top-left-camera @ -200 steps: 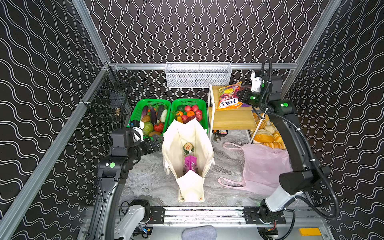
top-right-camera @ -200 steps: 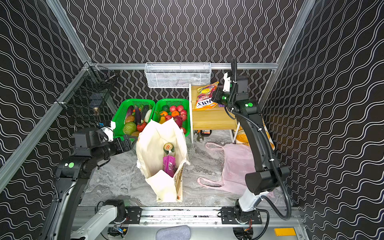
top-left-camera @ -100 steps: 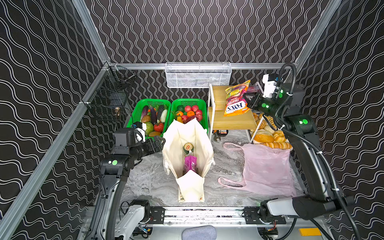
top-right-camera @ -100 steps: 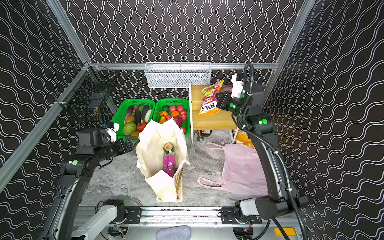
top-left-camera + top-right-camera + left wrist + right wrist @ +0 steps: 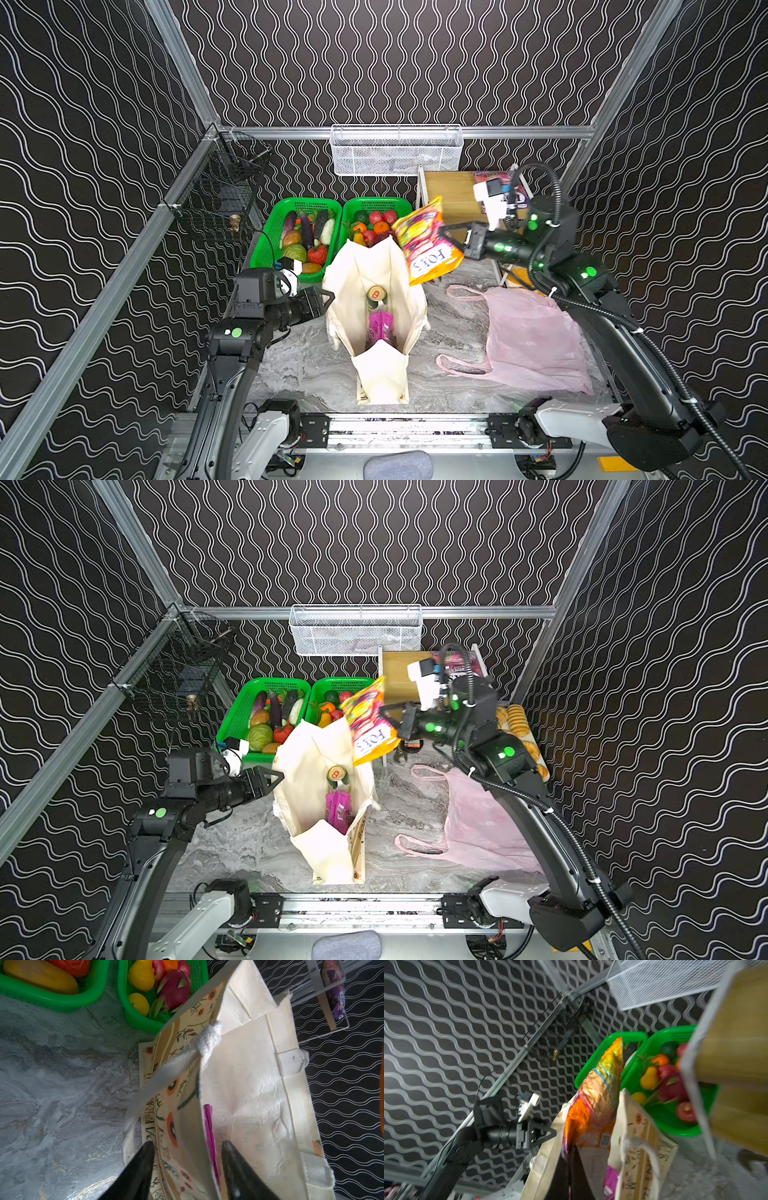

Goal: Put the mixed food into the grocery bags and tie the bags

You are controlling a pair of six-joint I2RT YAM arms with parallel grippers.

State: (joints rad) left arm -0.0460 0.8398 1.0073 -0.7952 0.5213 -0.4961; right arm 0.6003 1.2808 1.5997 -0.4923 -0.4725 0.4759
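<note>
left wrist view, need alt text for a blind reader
The left gripper, jaws apart, straddles one wall of the open cream floral tote, with the edge of a magenta packet showing inside. Past the tote, on the grey marbled table, a green basket holds a pink dragon fruit, a yellow pear and a lemon.

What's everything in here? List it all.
canvas tote: one, cream floral, open mid-table
drink can: one, green, in the tote
magenta packet: one, magenta, in the tote
orange FOX'S packet: one, orange, above the tote's rim
plastic bag: one, pink, flat beside the tote
mesh baskets: two, green, behind the tote
wooden shelf: one, tan, back right
purple packet: one, purple, on the shelf
bread rolls: several, golden, beside the shelf
wire basket: one, white, back rail
wire cage: one, black, left rail
left arm: one, black, jaws open astride the tote's wall
right arm: one, black, jaws gripping orange FOX'S packet
</note>
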